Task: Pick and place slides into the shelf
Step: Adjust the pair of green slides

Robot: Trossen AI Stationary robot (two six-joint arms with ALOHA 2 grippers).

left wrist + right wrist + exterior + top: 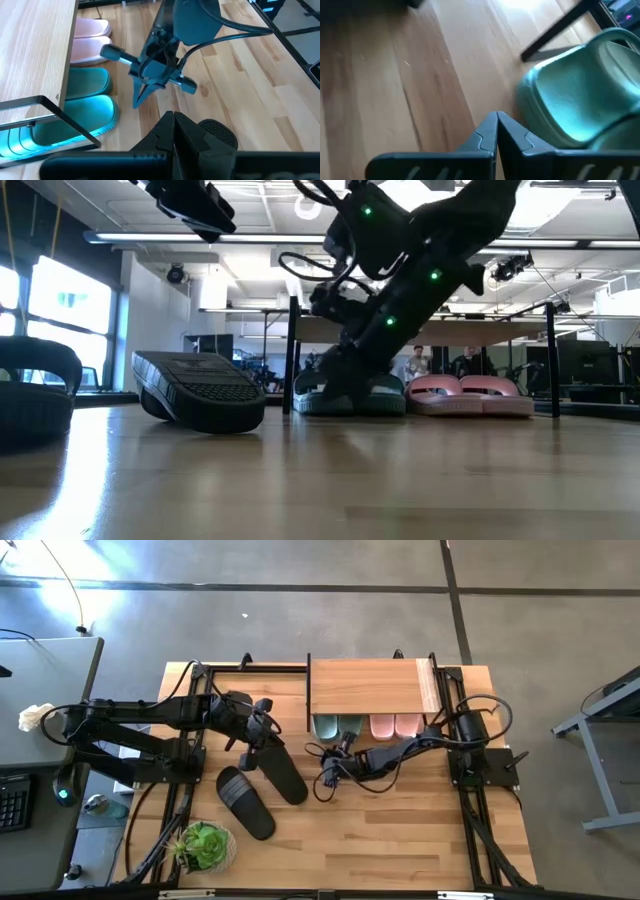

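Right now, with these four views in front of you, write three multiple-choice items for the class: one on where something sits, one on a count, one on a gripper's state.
1. Where are the green slides?
A. Under the shelf, beside the pink pair
B. On top of the shelf
C. Next to the potted plant

2. How many black slides lie out on the table, away from the shelf?
A. None
B. Two
C. Four

3. How do the right gripper's fingers stand?
A. Spread wide
B. Closed together, holding nothing
C. Clamped on a pink slide

Answers:
1 A: the green slides sit under the shelf, the pink pair beside them.
2 B: one black slide lies flat, another black slide sits at the left gripper.
3 B: the right gripper shows its fingertips touching, with nothing between them, in the right wrist view.
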